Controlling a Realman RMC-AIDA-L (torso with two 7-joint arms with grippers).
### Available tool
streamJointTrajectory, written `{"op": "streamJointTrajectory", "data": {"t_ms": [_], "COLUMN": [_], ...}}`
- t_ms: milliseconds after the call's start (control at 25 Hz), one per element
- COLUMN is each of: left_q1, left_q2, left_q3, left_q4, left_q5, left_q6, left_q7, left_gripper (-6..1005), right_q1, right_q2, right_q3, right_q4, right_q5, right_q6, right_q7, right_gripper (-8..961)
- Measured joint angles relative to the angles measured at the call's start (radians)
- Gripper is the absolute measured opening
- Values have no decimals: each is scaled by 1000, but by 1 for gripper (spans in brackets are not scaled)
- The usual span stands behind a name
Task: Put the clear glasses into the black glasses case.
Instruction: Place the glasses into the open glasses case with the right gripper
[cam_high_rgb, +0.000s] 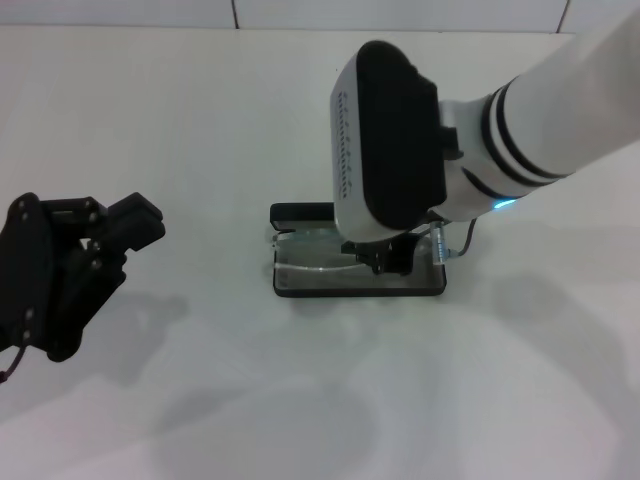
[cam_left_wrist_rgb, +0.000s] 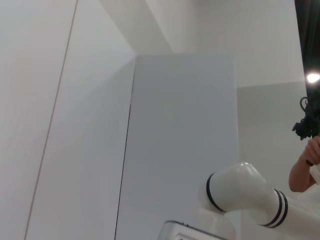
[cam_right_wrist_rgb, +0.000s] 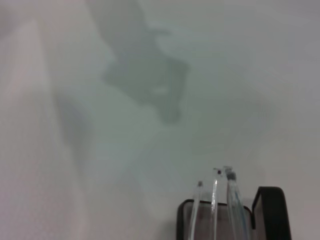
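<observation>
Head view: clear glasses (cam_high_rgb: 325, 255) show see-through over the open black glasses case (cam_high_rgb: 300, 285).
Room: bare white table (cam_high_rgb: 200, 120) all round.
Right gripper (cam_high_rgb: 385, 255): over the case, grip unreadable.
Left gripper (cam_high_rgb: 110, 235): well away, fingers nearly shut.

Black glasses case (cam_high_rgb: 300, 285), table (cam_high_rgb: 200, 120) centre; clear glasses (cam_high_rgb: 310, 255) at it; right gripper (cam_high_rgb: 385, 258) above; left gripper (cam_high_rgb: 100, 240) far left.

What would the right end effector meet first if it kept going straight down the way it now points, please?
Most likely the open black glasses case, directly beneath the right end effector; its height above the case is hard to judge.
</observation>
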Motion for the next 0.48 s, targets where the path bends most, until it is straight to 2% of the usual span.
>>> {"op": "streamJointTrajectory", "data": {"t_ms": [200,480], "left_q1": [-10,-14], "left_q2": [-5,-9], "left_q3": [-19,-25], "left_q4": [3,0], "left_q5": [2,4], "left_q6": [0,0], "left_q7": [-6,-7], "left_gripper": [55,55], "right_q1": [-9,-12], "right_q2": [0,0], "right_q3": [-75,-123], "right_q4": [23,66], "right_q5": [-69,-87], "right_q6": [75,155], "right_q7": [30,28], "right_gripper": [168,176]}}
